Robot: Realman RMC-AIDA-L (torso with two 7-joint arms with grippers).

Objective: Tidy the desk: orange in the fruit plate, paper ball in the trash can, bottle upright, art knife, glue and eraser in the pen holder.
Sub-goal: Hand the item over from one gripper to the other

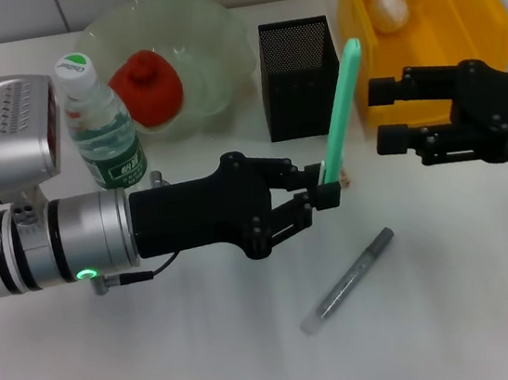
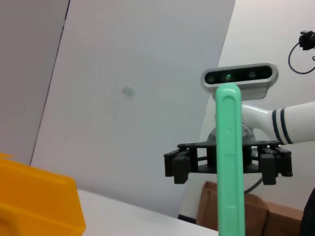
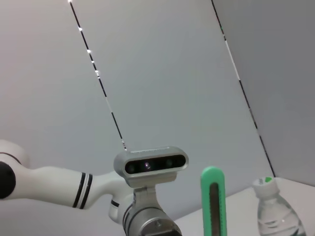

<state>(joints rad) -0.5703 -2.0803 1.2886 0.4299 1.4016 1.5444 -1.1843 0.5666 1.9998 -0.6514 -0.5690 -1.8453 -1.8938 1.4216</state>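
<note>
My left gripper [image 1: 329, 189] is shut on the lower end of the mint-green art knife [image 1: 342, 108], holding it upright just in front of the black mesh pen holder [image 1: 300, 76]. In the left wrist view the art knife [image 2: 229, 162] stands close up. My right gripper [image 1: 381, 115] hovers open and empty beside the yellow trash can [image 1: 483, 10], facing the knife. The paper ball [image 1: 393, 7] lies in the trash can. The orange [image 1: 145, 87] sits in the pale-green fruit plate [image 1: 215, 36]. The bottle [image 1: 100, 126] stands upright. A grey glue stick [image 1: 348, 281] lies on the desk. A tan eraser [image 1: 350, 178] peeks out behind my left fingers.
The white desk [image 1: 163, 352] stretches bare in front of my left arm. The trash can's corner [image 2: 39, 201] shows in the left wrist view, and the bottle [image 3: 275, 216] and art knife [image 3: 212, 201] show in the right wrist view.
</note>
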